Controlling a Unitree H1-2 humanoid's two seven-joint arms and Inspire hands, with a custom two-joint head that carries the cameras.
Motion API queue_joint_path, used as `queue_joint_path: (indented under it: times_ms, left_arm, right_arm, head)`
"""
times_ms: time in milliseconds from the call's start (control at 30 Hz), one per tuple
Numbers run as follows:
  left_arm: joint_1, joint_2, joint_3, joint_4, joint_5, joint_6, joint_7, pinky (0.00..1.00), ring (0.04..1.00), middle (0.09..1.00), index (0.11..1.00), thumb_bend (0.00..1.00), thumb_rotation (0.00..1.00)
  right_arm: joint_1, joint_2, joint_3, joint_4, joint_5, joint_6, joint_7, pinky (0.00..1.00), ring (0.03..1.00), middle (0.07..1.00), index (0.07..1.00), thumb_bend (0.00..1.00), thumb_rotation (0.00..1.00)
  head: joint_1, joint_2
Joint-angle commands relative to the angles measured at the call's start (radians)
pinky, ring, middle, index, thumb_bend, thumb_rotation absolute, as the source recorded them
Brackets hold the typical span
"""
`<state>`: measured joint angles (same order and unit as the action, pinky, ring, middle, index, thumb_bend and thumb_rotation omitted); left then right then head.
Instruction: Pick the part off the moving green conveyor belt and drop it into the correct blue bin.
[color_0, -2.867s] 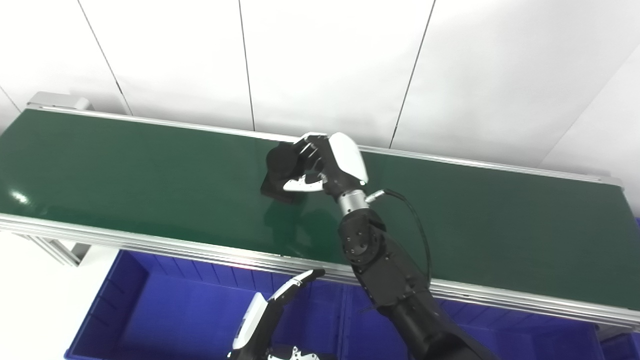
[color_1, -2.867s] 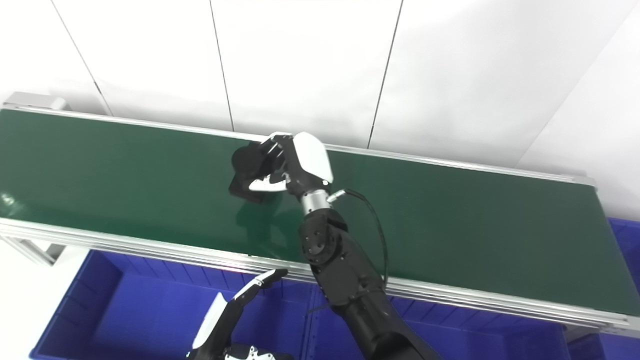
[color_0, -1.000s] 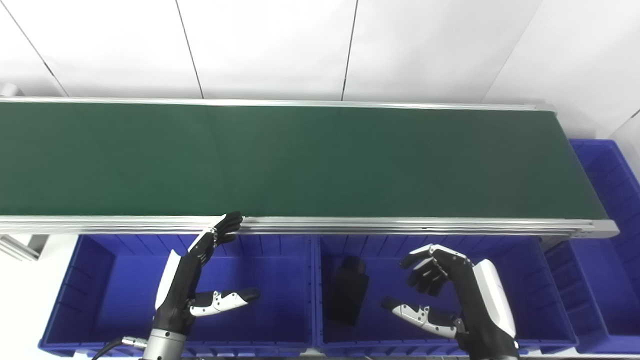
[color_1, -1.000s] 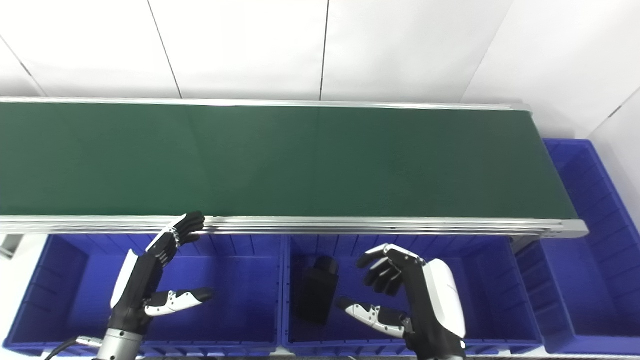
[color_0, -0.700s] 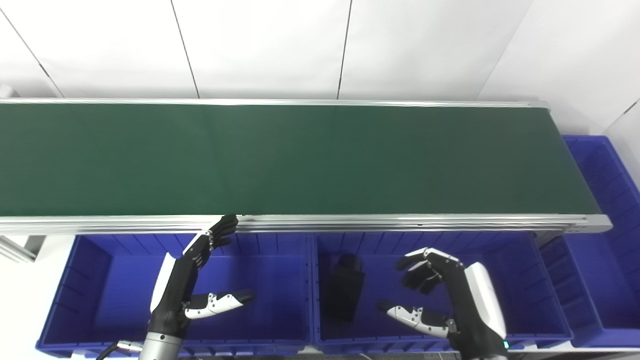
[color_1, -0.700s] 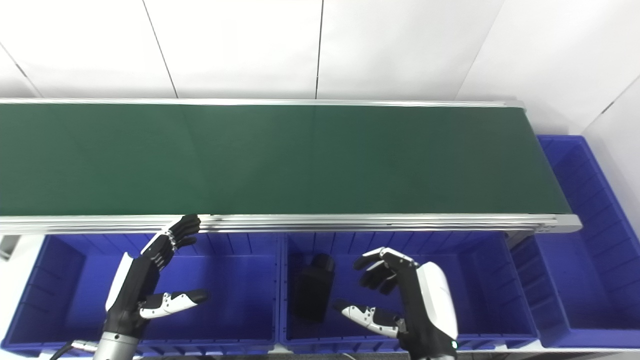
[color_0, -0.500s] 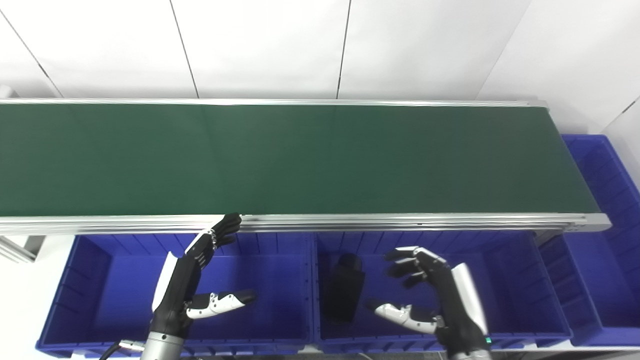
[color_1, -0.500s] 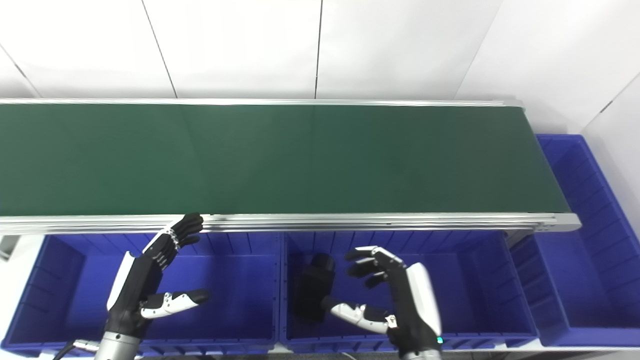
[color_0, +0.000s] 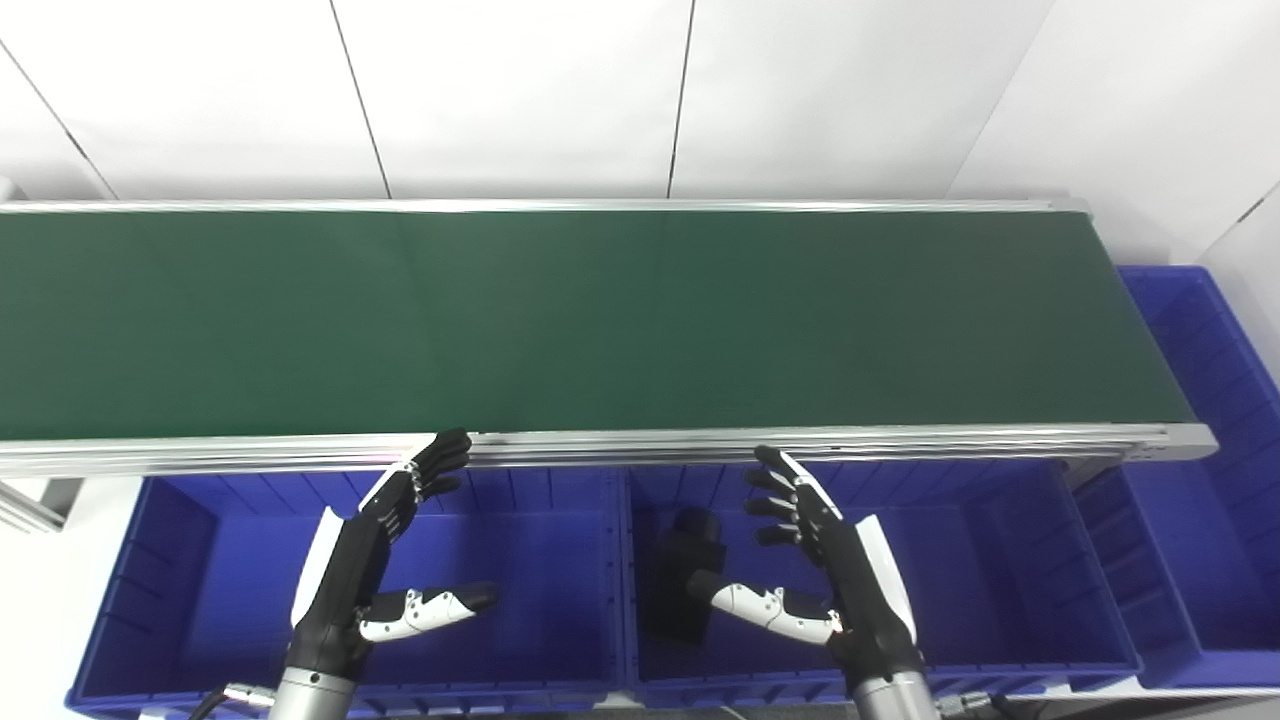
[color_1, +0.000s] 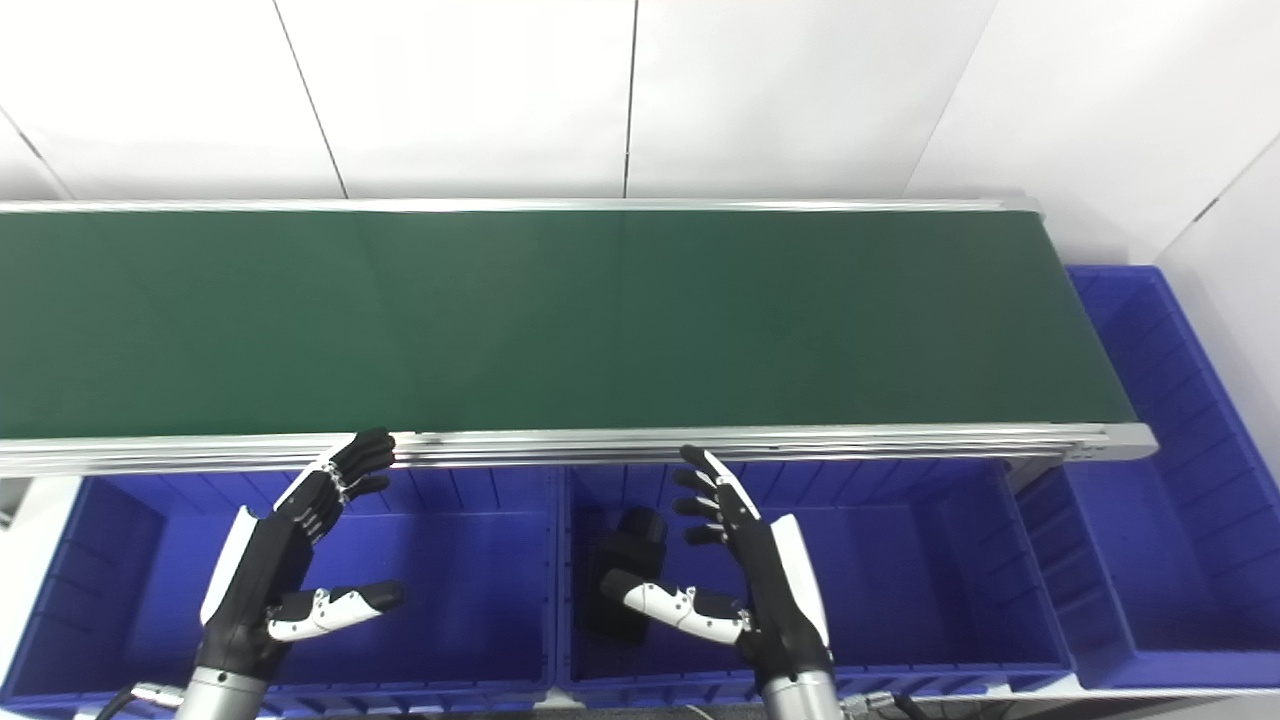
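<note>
A black part (color_0: 682, 585) lies on the floor of the middle blue bin (color_0: 1000, 560), near its left wall. My right hand (color_0: 825, 575) hovers over that bin just right of the part, open, fingers spread and pointing up toward the belt, thumb reaching toward the part without holding it. My left hand (color_0: 365, 560) is open over the left blue bin (color_0: 230, 560), its fingertips near the belt's front rail. The green conveyor belt (color_0: 600, 310) carries nothing.
A third blue bin (color_0: 1215, 420) stands past the belt's right end. An aluminium rail (color_0: 640, 445) runs along the belt's front edge above the bins. White wall panels rise behind the belt.
The camera has swung down from the belt to the bins. My right hand, earlier shut on the part on the belt, has let it go in the middle bin and spread its fingers upward.
</note>
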<state>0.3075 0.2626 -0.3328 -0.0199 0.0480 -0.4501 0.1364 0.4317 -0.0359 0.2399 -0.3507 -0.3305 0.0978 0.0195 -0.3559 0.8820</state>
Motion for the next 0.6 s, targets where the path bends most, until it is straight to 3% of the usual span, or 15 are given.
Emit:
queue_joint_path:
  times_ms: [0,267,567]
  left_arm:
    - [-0.003,0.004,0.008,-0.021,0.01,-0.02,-0.02,0.79,0.839,0.857,0.848,0.9,0.48]
    - [0.008,-0.032,0.036,-0.026,-0.04,-0.02,-0.087,0.79,0.846,0.862,0.853,0.89,0.46]
    - [0.022,-0.103,0.069,-0.036,-0.058,-0.02,-0.171,0.79,0.839,0.861,0.861,0.91,0.48]
  right_arm:
    - [-0.018,-0.01,0.012,-0.009,0.012,-0.069,0.011,0.75,0.831,0.892,0.939,0.76,0.33]
    - [-0.063,-0.076,0.038,0.037,0.035,-0.155,0.038,0.82,0.912,0.957,0.977,0.84,0.51]
    - [-0.076,-0.107,0.02,0.105,0.081,-0.31,0.031,0.81,0.884,0.929,0.951,0.86,0.54]
  head:
    - [0.009,0.001]
    - [0.04,0.014]
    - [0.116,0.022]
